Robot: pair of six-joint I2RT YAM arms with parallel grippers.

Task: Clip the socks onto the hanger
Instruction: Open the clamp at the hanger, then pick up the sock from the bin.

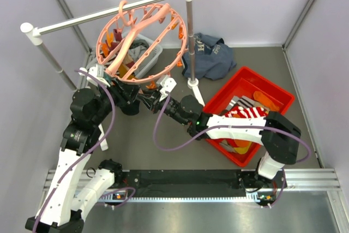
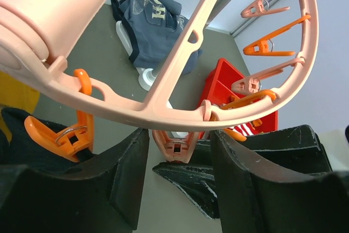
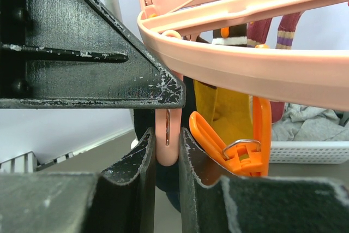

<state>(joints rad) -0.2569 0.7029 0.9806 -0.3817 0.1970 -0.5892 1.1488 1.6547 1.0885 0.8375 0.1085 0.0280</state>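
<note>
The salmon-pink ring hanger (image 1: 143,41) hangs by its hook from the white rail. My right gripper (image 3: 167,151) is shut on a pink clip peg (image 3: 166,135) under the ring's near rim, pinching it from below. My left gripper (image 2: 180,140) is open, its fingers (image 2: 122,173) standing either side of that same peg (image 2: 175,144) without touching it. A yellow sock (image 3: 226,107), a dark sock (image 2: 24,135) and striped socks (image 3: 272,28) hang from the hanger. More socks, red-and-white striped (image 1: 248,113) and orange (image 1: 265,99), lie in the red bin (image 1: 240,77).
A navy garment (image 1: 210,53) lies by the rail stand's right post (image 1: 189,36). A white basket (image 1: 147,53) with grey cloth sits behind the hanger. An orange peg (image 3: 240,145) hangs just right of my right fingers. Both arms crowd under the ring's near edge.
</note>
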